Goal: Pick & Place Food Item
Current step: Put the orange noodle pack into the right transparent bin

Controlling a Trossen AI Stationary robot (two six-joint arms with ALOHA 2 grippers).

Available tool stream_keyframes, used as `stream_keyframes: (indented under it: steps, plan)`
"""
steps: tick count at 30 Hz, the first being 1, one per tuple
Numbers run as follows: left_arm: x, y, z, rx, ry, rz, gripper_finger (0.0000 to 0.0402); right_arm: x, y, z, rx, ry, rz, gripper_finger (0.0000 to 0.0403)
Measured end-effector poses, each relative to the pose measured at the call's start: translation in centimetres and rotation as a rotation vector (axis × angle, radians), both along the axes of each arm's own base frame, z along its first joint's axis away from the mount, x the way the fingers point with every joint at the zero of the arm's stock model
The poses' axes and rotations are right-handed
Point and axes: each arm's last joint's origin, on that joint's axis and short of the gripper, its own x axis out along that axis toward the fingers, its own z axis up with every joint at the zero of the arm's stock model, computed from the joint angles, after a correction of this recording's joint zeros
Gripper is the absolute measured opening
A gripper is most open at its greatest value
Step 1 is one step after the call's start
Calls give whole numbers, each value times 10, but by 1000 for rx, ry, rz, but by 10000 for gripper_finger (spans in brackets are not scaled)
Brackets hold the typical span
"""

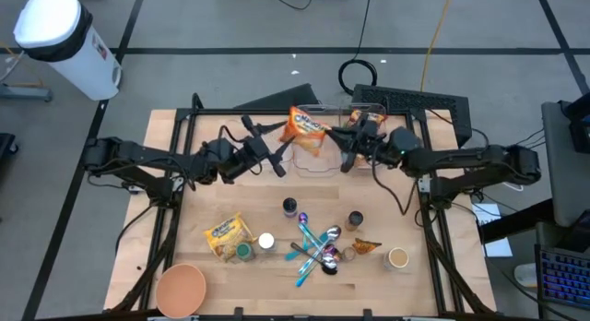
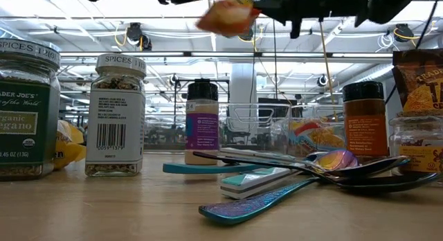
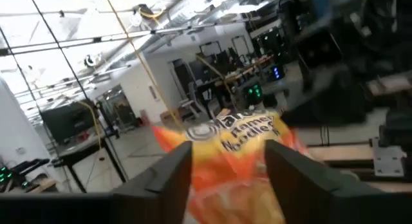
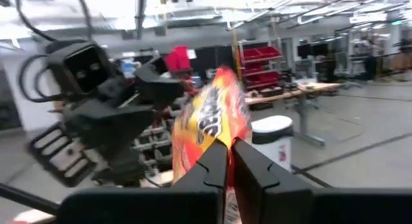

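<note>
Apparently an orange noodle packet, crinkled, pinched by right gripper

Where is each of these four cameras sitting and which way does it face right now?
High view: overhead, straight down on the table; both arms show.
Low view: tabletop height, looking past spice jars and spoons into the room; arms enter from above.
Left wrist view: past the open left gripper at the orange noodle packet.
Right wrist view: past the right gripper, shut on the packet, toward the left arm.
Shared: all four show the packet, held above the table.
</note>
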Motion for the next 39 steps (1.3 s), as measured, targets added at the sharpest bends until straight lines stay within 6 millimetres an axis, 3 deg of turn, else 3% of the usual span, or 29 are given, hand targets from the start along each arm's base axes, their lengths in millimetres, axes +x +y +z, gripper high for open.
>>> stream_keyframes:
  steps: [4, 9, 20, 30, 39]
  plan:
    - [0, -1, -1, -3, 13, 21, 279, -21, -6, 9, -22, 65, -49, 2]
    - [1, -1, -9, -12, 96, 20, 321, -52, -10, 14, -46, 190, -114, 1]
    - [2, -1, -17, -29, 165, 18, 337, -109, -15, 0, 93, 469, -236, 1]
    - [2, 2, -17, -50, 159, 26, 338, -113, -20, -26, 213, 706, -259, 0]
    - [2, 2, -18, -50, 167, 26, 337, -105, -19, -34, 253, 763, -102, 0]
